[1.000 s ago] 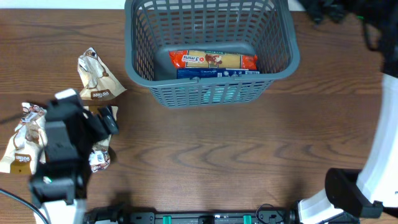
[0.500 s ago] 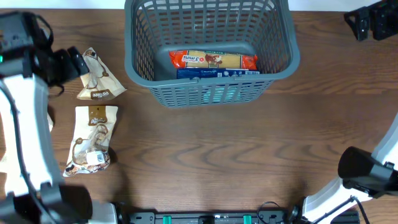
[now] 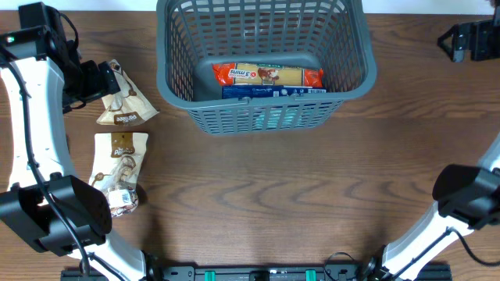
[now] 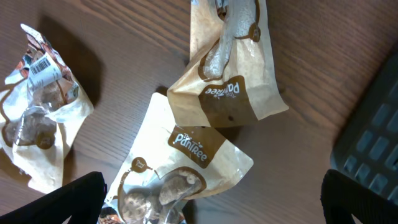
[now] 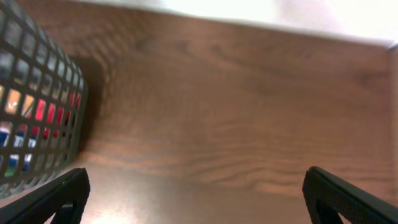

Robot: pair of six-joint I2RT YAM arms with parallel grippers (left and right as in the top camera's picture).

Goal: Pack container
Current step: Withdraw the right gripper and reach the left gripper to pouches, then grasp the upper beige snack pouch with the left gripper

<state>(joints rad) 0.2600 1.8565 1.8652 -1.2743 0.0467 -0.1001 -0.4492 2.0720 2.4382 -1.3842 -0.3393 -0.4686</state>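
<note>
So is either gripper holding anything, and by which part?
Nothing is held. The left gripper is open above the snack bags; the right gripper is open over the table.

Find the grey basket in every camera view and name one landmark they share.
Overhead: the basket sits top centre.
Left wrist: a slice of its lattice wall at the right edge.
Right wrist: its lattice wall at the left edge.
Shared landmark: the wooden table under it.
</note>
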